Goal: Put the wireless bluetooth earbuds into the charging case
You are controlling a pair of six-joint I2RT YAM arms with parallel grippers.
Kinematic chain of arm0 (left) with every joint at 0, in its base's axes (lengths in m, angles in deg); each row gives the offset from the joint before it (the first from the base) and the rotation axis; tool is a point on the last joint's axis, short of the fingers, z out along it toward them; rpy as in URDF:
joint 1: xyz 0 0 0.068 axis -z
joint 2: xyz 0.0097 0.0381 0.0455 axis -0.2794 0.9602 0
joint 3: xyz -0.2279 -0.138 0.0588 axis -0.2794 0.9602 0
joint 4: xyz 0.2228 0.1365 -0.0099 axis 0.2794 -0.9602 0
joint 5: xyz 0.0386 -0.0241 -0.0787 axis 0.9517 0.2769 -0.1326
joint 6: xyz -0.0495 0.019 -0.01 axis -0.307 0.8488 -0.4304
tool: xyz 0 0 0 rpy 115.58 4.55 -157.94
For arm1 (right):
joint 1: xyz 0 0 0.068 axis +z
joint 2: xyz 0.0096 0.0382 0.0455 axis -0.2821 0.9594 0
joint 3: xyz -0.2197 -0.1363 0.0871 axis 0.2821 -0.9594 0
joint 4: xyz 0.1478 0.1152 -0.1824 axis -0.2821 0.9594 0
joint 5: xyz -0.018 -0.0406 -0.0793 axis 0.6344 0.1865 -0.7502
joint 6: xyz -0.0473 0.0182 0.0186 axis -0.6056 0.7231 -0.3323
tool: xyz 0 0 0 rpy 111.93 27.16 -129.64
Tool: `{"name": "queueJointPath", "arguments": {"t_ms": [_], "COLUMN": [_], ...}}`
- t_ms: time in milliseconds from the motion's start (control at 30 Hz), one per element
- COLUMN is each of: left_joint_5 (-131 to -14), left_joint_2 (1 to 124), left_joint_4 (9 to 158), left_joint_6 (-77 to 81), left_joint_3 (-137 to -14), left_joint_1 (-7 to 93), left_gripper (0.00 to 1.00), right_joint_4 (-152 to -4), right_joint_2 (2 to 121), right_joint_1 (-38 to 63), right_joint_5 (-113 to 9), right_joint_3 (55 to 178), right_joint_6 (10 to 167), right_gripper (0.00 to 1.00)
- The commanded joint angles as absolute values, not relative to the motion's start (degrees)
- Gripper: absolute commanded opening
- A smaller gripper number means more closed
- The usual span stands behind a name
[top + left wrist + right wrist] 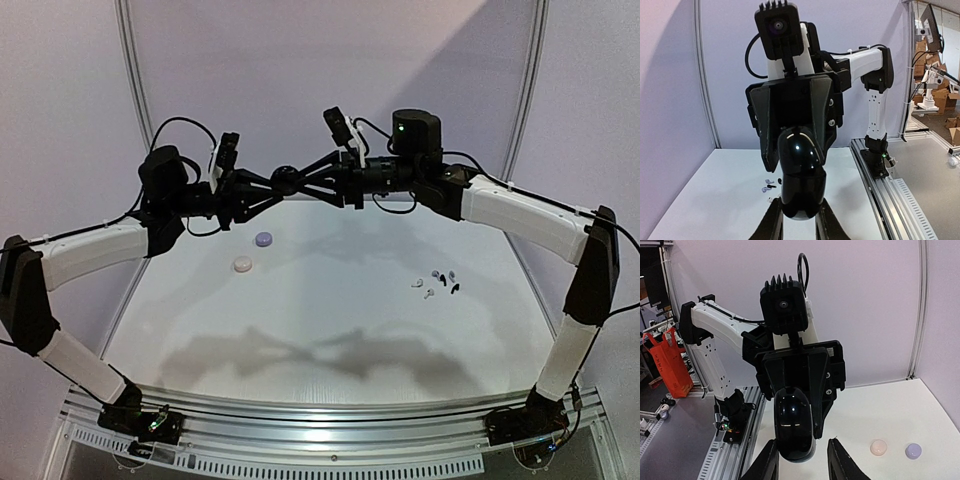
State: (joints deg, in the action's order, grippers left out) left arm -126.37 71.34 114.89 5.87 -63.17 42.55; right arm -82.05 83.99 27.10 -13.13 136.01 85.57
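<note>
Well apart — earbuds (437,275) and right gripper (298,182)

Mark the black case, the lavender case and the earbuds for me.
black case (797,175): left wrist view, on its glossy front.
lavender case (264,238): top view, centre of its top.
earbuds (447,278): top view, on one bud in the loose group.

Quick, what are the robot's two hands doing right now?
Left gripper: closed on the black case.
Right gripper: fingers around the same case; grip cannot be told.
</note>
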Motion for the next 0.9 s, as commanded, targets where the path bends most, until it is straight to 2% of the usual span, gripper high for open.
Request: {"name": "queueJointPath", "arguments": {"t_ms": [0,233,300,400,567,633,867], "left_joint_5": [-127.0,-126.6,-126.2,-126.1,-126.1,-126.0,-126.2], "left_joint_2": [70.4,70.7,70.7,70.8,70.7,70.7,70.6], "left_joint_4": [115.9,115.8,115.9,116.4,116.9,116.9,116.9], "left_joint_6": [5.4,5.5,5.3,5.0,4.6,4.6,4.9], "left_joint_3": [-62.4,-62.5,-62.5,-62.5,-62.4,-62.3,-62.1], "left_joint_1": [42.5,42.5,42.5,42.5,42.5,42.6,42.5], "left_gripper": [0.0,0.0,0.0,0.0,0.0,0.0,0.0], "right_joint_4": [-81.4,-79.7,-78.7,-75.1,-74.3,-74.2,-73.3], "right_joint_2": [85.1,86.1,86.6,87.2,87.4,87.4,87.5], "right_joint_1": [27.5,27.8,28.0,28.7,29.0,29.1,29.1], "right_joint_5": [-12.2,-11.2,-11.2,-11.9,-13.1,-13.3,-13.4], "right_joint_3": [139.0,140.7,141.5,142.3,142.3,142.3,143.1], "right_joint_6": [84.7,84.6,84.0,82.4,79.6,79.1,78.4], "right_gripper": [0.32,0.19,0.19,0.31,0.39,0.39,0.18]}}
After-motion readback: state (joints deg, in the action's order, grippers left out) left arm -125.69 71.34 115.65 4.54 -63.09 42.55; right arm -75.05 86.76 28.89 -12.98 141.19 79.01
